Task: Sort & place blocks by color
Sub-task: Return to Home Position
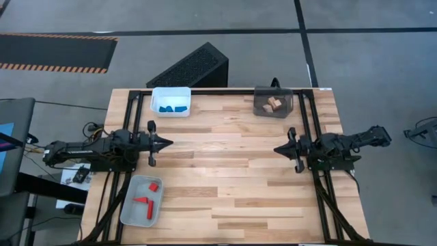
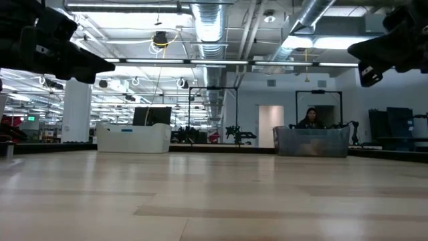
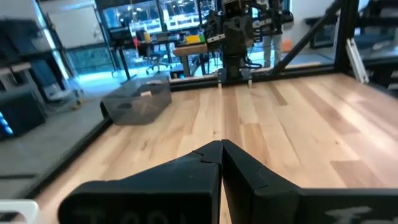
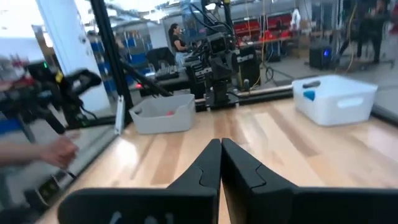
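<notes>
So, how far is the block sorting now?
Done, it seems: blue blocks lie in the white bin, wooden blocks in the dark bin, red blocks in the grey bin. In hand: nothing; left pincer and right pincer are shut, apart over the table. Left: no loose block shows.

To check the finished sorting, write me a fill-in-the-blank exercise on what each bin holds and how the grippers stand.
1. The white bin holds only ____ blocks.
2. The grey bin holds only ____ blocks.
3. The dark bin holds only ____ blocks.
4. The fingers of the left gripper and the right gripper are both ____.

Missing words: blue; red; wooden; shut.
</notes>
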